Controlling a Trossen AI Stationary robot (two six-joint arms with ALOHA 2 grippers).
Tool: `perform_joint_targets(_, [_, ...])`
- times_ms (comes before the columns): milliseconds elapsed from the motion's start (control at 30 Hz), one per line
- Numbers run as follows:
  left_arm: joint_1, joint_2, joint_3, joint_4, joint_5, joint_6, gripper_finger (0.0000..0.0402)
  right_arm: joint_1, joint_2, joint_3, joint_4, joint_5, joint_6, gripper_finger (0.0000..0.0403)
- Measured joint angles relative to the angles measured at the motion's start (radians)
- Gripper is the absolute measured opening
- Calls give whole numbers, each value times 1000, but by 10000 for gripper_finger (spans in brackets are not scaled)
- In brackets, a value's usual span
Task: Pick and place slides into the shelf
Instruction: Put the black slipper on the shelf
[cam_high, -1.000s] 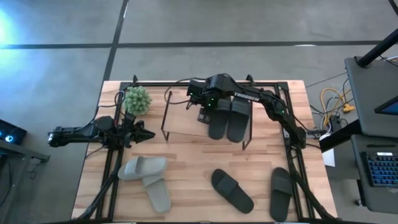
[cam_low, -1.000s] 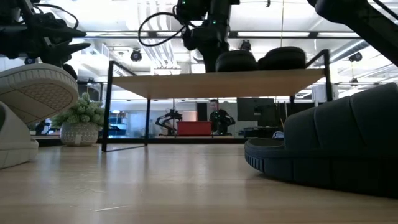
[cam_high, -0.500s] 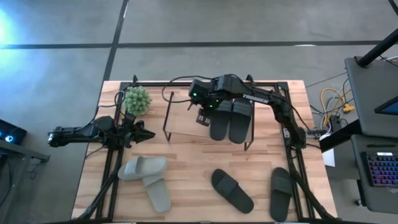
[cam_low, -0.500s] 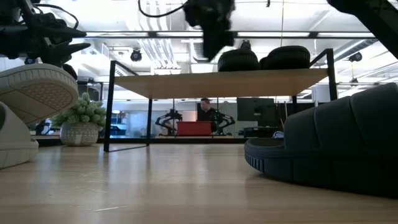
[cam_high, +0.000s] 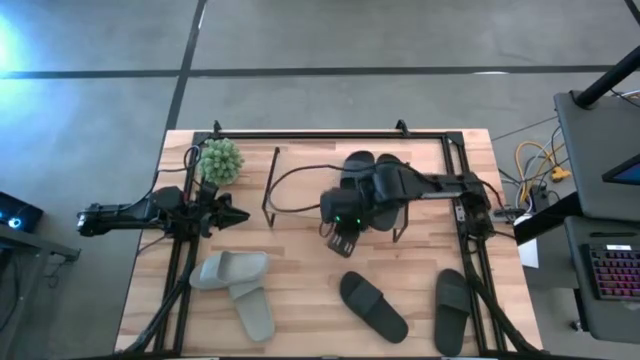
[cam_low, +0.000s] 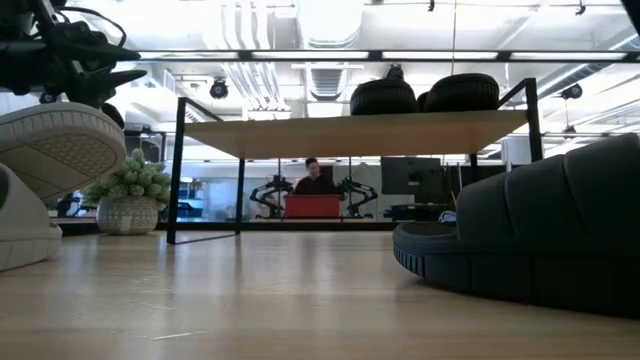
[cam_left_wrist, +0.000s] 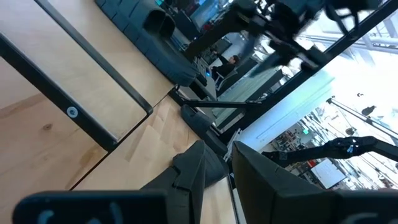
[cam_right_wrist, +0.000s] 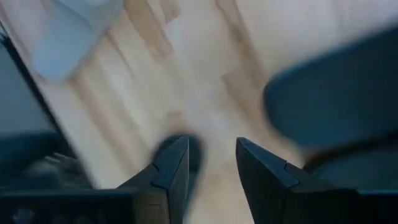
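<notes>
1. the table (cam_high: 300, 270) is pale wood planks edged by black rails; the shelf (cam_high: 268, 190), a pale wooden board on a thin black metal frame, sits at upper centre of the high view.
2. two black rubber slides (cam_high: 365, 165) with wide straps lie side by side on the shelf's right end; in the low view they show as rounded humps (cam_low: 425, 95) on its top.
3. two more black slides lie at lower centre (cam_high: 372, 305) and lower right (cam_high: 452, 310); a grey-green pair (cam_high: 238, 285) lies crossed at lower left.
4. a bumpy green plant (cam_high: 220, 160) sits at upper left.
5. the right pincer (cam_high: 342, 238) was over the shelf a second ago; it is now below it, over bare wood, fingers (cam_right_wrist: 171, 168) apart and empty.
6. the left pincer (cam_high: 235, 215) hangs at mid-left as before; whether it is clenched i cannot tell.
</notes>
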Motion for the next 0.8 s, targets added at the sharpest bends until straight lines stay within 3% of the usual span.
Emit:
perform_joint_targets(400, [0, -1, 0, -1, -1, 0, 66, 319, 25, -76, 14, 31, 1068, 125])
perform_joint_targets(567, [0, -1, 0, -1, 0, 0, 66, 451, 60, -159, 38, 103, 1463, 125])
perform_joint_targets(800, [0, -1, 0, -1, 0, 0, 66, 525, 148, -242, 140, 106, 1526, 125])
